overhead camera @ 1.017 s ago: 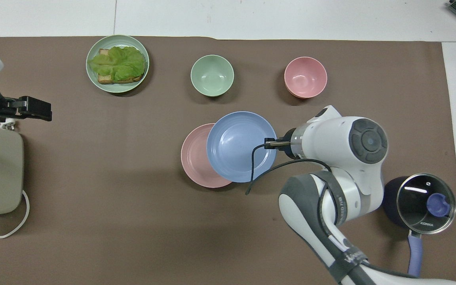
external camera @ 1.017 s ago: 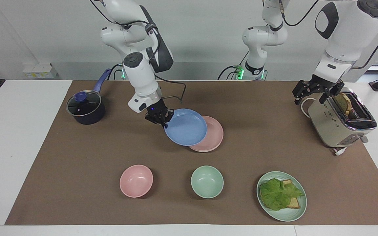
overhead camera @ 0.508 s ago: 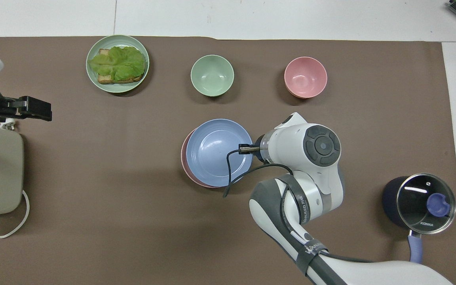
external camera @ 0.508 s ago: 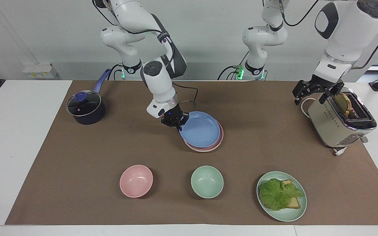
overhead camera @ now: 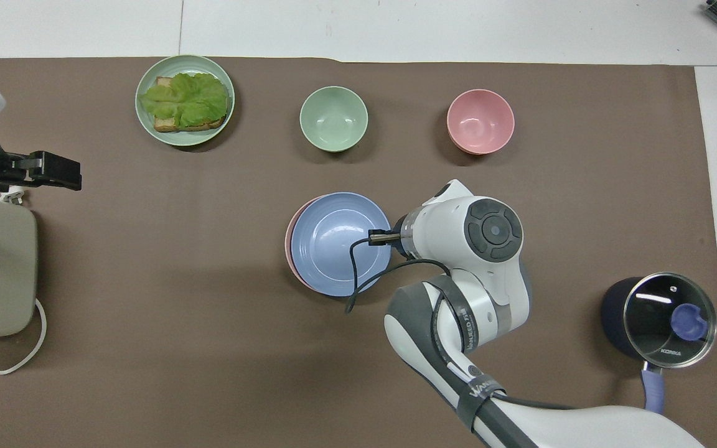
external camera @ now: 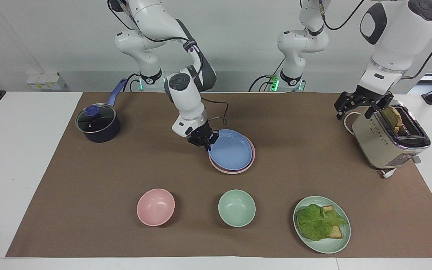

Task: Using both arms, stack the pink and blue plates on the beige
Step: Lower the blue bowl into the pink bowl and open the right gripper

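The blue plate (external camera: 232,150) (overhead camera: 333,239) lies on the pink plate (external camera: 252,155) (overhead camera: 288,239) at the middle of the brown mat; only a crescent of pink rim shows. My right gripper (external camera: 205,142) is low at the blue plate's rim, on the side toward the right arm's end, just opening to let go of that rim. In the overhead view the arm's wrist hides it. The left arm waits with its gripper (external camera: 362,107) (overhead camera: 53,171) open in the air over the toaster. A beige plate is not in sight.
A lidded dark pot (external camera: 98,123) stands near the right arm's base. Farther from the robots sit a pink bowl (external camera: 155,207), a mint-green bowl (external camera: 236,207) and a green plate (external camera: 328,245) with lettuce and toast. A toaster (external camera: 388,138) stands at the left arm's end.
The right gripper carried the blue plate sideways and down from a tilted, offset pose until it lies centred on the pink plate. The left arm has not moved.
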Controlling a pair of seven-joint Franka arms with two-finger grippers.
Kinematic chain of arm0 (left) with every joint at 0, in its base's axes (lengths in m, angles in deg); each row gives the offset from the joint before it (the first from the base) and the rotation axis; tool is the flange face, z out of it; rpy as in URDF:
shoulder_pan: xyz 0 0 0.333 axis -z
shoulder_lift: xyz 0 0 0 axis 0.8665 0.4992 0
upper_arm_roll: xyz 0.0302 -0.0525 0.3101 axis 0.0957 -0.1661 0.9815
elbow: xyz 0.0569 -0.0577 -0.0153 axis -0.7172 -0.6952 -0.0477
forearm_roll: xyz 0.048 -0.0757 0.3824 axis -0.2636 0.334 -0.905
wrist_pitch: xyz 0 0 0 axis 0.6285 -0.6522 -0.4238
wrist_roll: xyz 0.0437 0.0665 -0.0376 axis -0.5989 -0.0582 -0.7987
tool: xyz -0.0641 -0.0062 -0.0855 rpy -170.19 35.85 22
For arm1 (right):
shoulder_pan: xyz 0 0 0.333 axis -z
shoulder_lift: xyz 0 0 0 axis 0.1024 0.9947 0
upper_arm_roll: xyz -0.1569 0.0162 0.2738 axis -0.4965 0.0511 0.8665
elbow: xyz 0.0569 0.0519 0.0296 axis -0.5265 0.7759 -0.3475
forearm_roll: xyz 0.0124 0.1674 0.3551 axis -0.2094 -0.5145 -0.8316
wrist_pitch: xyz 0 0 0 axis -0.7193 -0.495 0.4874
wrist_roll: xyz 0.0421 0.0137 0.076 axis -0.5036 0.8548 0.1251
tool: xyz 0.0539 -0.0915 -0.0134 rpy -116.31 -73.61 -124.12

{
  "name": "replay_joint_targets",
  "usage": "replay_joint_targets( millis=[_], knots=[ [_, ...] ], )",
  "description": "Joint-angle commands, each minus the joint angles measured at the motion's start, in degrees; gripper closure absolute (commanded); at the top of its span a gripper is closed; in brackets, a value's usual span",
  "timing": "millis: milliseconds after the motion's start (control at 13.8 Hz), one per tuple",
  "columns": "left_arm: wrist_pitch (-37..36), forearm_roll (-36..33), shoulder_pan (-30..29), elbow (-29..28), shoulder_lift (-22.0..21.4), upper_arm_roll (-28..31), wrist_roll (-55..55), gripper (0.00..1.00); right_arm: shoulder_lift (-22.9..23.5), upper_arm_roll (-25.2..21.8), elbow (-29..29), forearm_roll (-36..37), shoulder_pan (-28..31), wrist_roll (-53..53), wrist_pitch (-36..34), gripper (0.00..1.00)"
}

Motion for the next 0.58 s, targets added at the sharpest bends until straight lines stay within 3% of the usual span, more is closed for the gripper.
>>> replay_joint_targets(
  millis=[0, 145, 218, 508],
  knots=[
    [-1.06, -0.85, -0.19, 0.29, -0.58, -0.13, 0.62, 0.00, 0.37, 0.01, -0.66, -1.20, -0.04, -1.57, 0.71, 0.34],
    [-1.06, -0.85, -0.19, 0.29, -0.58, -0.12, 0.62, 0.00, 0.37, 0.01, -0.92, -1.20, -0.13, -1.66, 0.62, 0.18],
    [-1.06, -0.85, -0.19, 0.29, -0.58, -0.04, 0.62, 0.00, 0.37, -0.08, -1.45, -1.20, -0.22, -1.83, 0.19, 0.01],
    [-1.06, -0.85, -0.19, 0.29, -0.58, -0.13, 0.62, 0.00, -2.95, -0.69, -1.54, -0.06, 1.01, -3.77, -3.22, 0.00]
  ],
)
